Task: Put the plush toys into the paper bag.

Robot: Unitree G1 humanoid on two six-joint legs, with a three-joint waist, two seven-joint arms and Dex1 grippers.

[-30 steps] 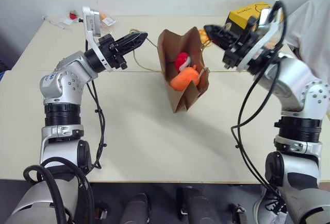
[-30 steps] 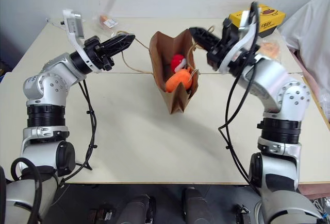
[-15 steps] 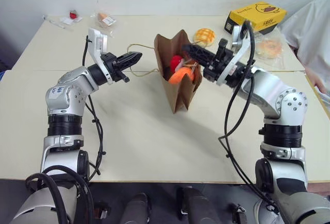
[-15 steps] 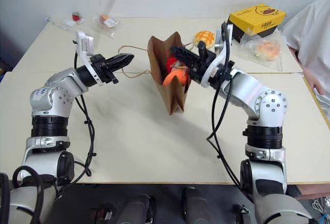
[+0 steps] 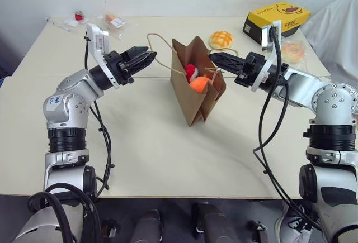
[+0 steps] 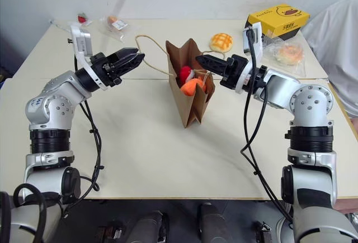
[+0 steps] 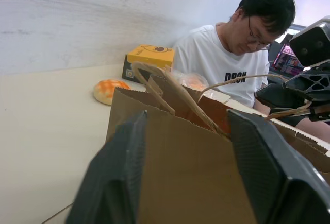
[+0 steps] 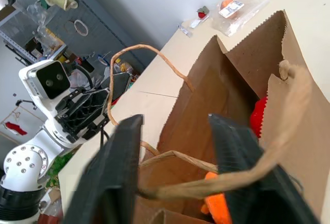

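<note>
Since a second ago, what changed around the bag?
Both grippers opened: the left gripper and the right gripper had each been shut, and the brown kraft paper bag stayed standing on the table. The red and orange plush toys stayed inside.

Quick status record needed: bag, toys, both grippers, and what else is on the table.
paper bag: upright on the table, mouth open
red plush toy: inside the bag, top showing
orange plush toy: inside the bag, in front of the red one
left gripper: open, at the bag's left handle loop
right gripper: open, at the bag's right rim, with the handle cord passing between its fingers
yellow checkered bun: behind the bag
yellow box: far right corner
person: seated at the right end of the table
</note>
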